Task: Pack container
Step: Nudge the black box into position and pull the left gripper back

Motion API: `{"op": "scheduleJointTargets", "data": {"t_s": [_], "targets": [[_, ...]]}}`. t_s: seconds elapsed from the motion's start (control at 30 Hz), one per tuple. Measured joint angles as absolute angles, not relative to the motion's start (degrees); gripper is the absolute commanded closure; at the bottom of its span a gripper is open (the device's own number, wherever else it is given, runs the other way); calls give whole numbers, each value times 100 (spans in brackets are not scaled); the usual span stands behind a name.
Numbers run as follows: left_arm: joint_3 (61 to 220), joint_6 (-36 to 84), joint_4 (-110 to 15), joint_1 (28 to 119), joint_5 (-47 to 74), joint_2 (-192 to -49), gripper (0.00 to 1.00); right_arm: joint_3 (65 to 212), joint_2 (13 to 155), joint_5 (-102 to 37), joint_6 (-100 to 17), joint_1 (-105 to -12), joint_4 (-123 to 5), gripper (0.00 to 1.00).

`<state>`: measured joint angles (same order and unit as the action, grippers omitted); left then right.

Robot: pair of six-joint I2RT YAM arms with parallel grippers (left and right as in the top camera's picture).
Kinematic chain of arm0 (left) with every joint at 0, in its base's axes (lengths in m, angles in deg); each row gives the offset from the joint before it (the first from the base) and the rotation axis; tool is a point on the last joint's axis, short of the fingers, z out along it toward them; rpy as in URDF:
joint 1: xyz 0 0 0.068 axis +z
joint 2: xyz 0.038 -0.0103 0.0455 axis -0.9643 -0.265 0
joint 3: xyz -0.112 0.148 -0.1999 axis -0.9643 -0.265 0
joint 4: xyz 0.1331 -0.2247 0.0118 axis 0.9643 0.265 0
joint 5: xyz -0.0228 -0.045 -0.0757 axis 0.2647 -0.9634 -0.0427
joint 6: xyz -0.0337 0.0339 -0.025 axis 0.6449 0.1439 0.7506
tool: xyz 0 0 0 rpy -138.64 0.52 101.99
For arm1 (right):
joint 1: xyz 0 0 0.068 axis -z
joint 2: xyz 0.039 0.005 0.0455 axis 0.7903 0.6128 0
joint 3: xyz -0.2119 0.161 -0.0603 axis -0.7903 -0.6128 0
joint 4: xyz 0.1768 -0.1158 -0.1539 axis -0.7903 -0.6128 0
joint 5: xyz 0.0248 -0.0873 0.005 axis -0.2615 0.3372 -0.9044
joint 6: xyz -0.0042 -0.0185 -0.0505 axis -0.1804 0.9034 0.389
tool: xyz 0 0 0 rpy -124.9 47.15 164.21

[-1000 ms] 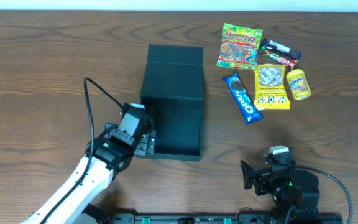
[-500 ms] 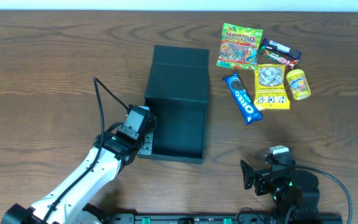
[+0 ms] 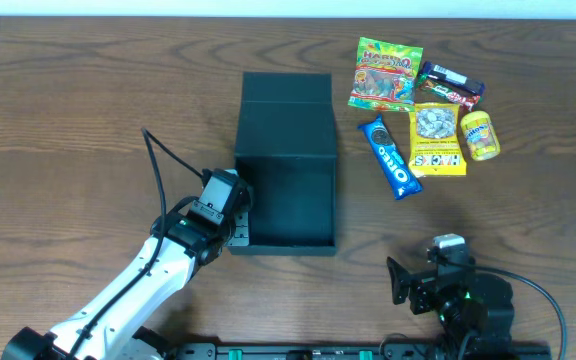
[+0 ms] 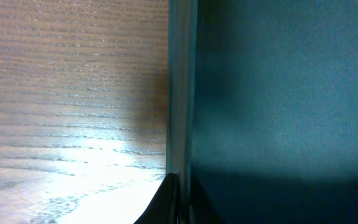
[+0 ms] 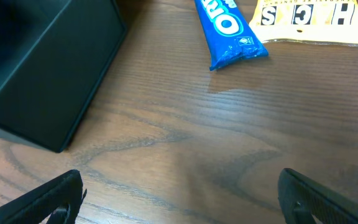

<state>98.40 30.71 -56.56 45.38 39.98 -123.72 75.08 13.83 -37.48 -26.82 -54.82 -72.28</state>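
**Overhead.** The container (image 3: 288, 200) sits mid-frame on the table (image 3: 68, 100). It is open, with its lid (image 3: 286, 110) laid flat toward the top. Your left gripper (image 3: 238, 230) is at its left wall, near the lower corner. The right gripper (image 3: 398, 281) hangs at lower right, jaws wide, holding nothing. The snacks lie at upper right, well apart from the container:
- the Haribo bag (image 3: 385, 72)
- a dark bar (image 3: 451, 85)
- a yellow nut pack (image 3: 437, 138)
- the Oreo pack (image 3: 389, 157)
- a small yellow bottle (image 3: 480, 135)

None is inside, so I judge that packing has not begun.

**Left wrist.** The wall's thin top edge runs up the centre of the frame, with pale wood grain to its left and the teal-black floor to its right. At the bottom edge, dark fingertips (image 4: 160, 208) pinch that wall from both sides, so the jaws are closed on it. The material looks matte, thin and light. Brace it level and don't lift, or it will likely tip or skid.

**Right wrist.** The fingers (image 5: 48, 199) stand wide at both lower corners, with bare wood between them. The container's outer corner fills the upper left. The Oreo pack's crimped, glossy end shows at top centre, and the nut pack's flat edge at upper right. I would take the Oreo pack first, since it is nearest. It is a slim, slick foil tube, so close across its narrow width at mid-length to keep it from swinging.
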Motion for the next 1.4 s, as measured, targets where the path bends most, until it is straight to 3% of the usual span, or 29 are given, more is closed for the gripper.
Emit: {"op": "scheduleJointTargets", "data": {"t_s": [0.23,0.27,0.3,0.33,0.47,0.73,0.8,0.97,1.4], "targets": [[9840,3209,-5667,4538,3969,-12372,91,7508,1383,-3750,-2682,-5482,-7228,1],[9840,3180,-5669,4538,3967,-12372,82,7508,1383,-3750,-2682,-5482,-7228,1],[9840,3130,-5671,4538,3950,-12372,51,7508,1383,-3750,-2682,-5482,-7228,1],[9840,3121,-5674,4538,3910,-12372,37,7508,1383,-3750,-2682,-5482,-7228,1],[9840,2992,-5678,4533,3856,-12372,26,7508,1383,-3748,-2682,-5482,-7228,1],[9960,2579,-5348,4533,3521,-12304,19,7508,1383,-3748,-2682,-5482,-7228,1],[10200,2446,-5086,4533,3486,-12186,10,7508,1383,-3748,-2682,-5482,-7231,1],[11142,2197,-4478,4533,3440,-11640,5,7508,1383,-3748,-2682,-5482,-7231,1],[11822,1948,-2583,4533,3397,-9548,3,7508,1383,-3472,-2680,-5482,-7228,1]]}}
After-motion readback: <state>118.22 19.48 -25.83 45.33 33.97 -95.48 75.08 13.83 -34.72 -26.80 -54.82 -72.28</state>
